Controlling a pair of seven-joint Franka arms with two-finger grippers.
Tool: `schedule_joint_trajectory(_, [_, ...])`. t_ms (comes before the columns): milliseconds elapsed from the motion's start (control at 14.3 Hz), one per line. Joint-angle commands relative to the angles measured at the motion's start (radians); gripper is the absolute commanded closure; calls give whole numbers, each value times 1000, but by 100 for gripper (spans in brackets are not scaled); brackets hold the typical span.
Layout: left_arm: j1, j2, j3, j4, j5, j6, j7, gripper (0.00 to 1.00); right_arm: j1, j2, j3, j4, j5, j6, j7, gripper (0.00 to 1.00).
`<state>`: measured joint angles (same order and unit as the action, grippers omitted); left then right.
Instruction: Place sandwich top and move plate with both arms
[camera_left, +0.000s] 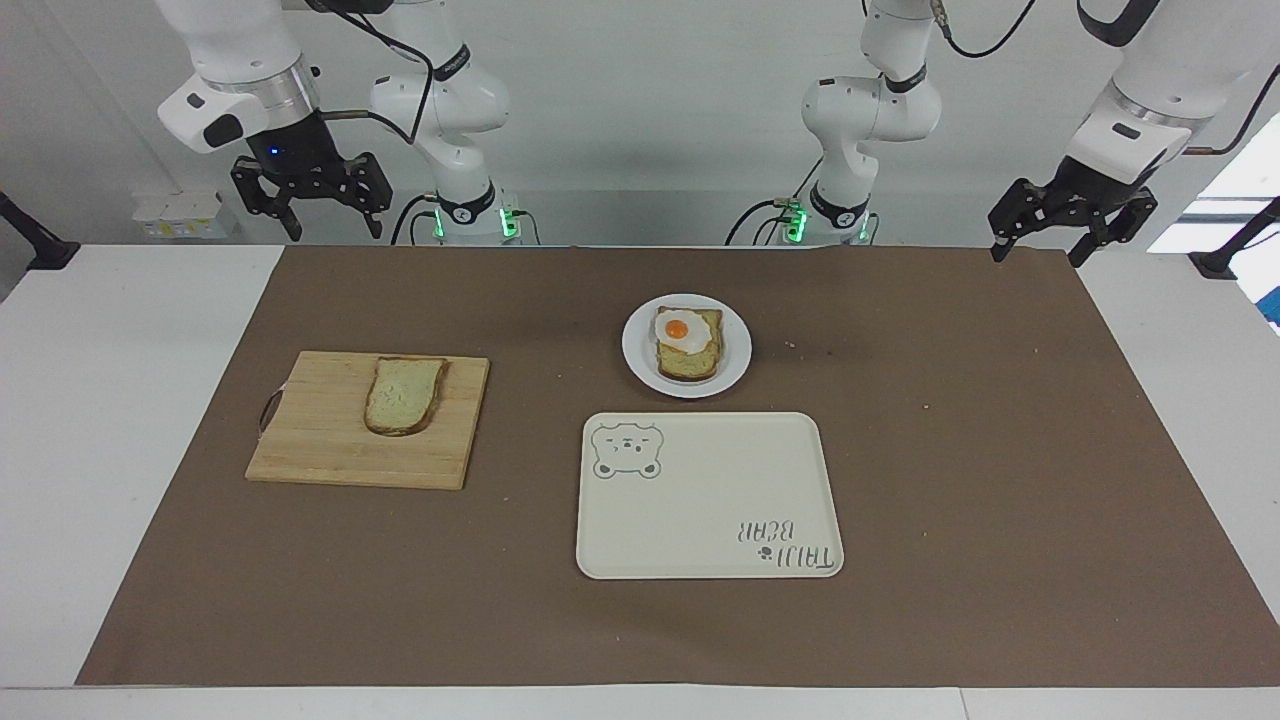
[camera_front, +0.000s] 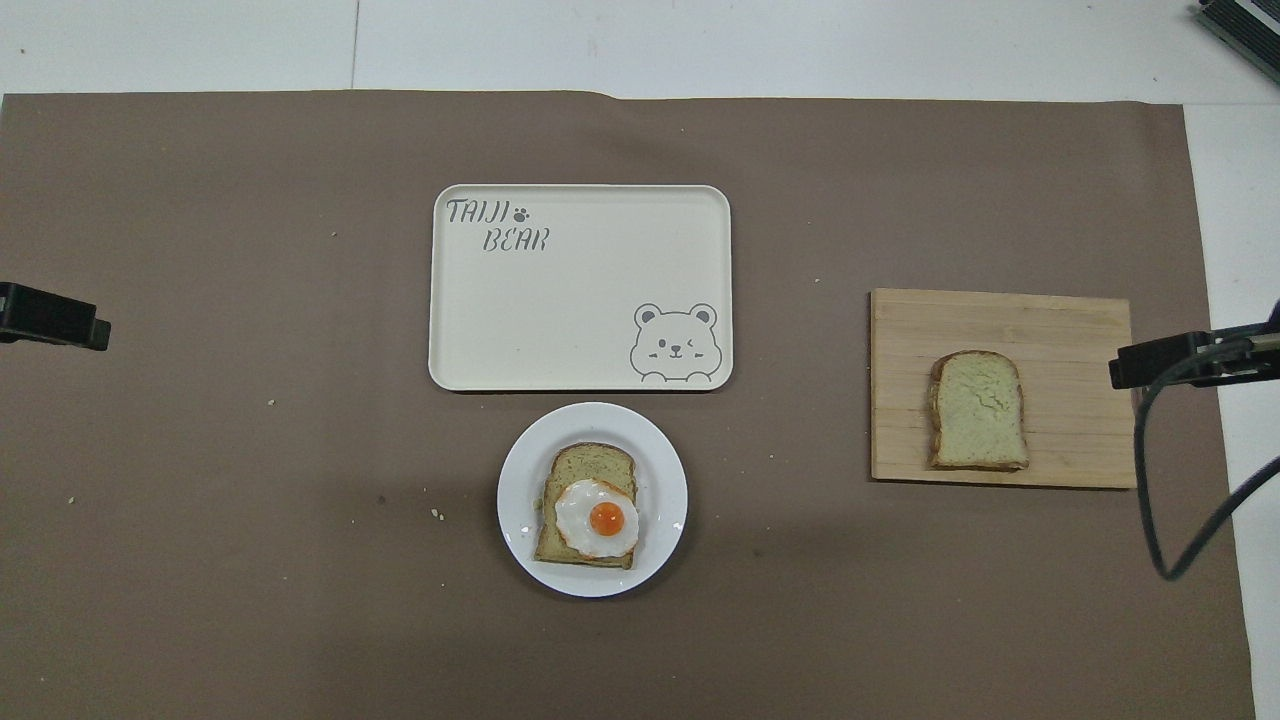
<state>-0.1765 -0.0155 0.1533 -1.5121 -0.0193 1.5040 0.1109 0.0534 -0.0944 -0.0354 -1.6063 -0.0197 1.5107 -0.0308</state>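
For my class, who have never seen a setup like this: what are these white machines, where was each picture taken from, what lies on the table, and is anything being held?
They are two robot arms, each ending in a black pincer. One camera faces them across the table; the other looks down from above their end.

On the brown mat, a white plate carries bread with a fried egg. Beside it, farther from the robots, is a cream tray with a bear drawing. Toward the right arm's end, a wooden board holds a plain bread slice, the sandwich top.

Nothing is held: the left pincer and right pincer hang open above the table's edge.
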Motion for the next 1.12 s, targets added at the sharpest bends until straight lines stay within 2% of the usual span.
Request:
schedule_joint_trajectory(0, [0,-6,2,4,10,-13,10,0,-6,-24,3,-32,9,14,11,0])
schedule_joint_trajectory(1051, [0,-6,2,4,10,-13,10,0,-6,-25,3,-47,9,26,9,0])
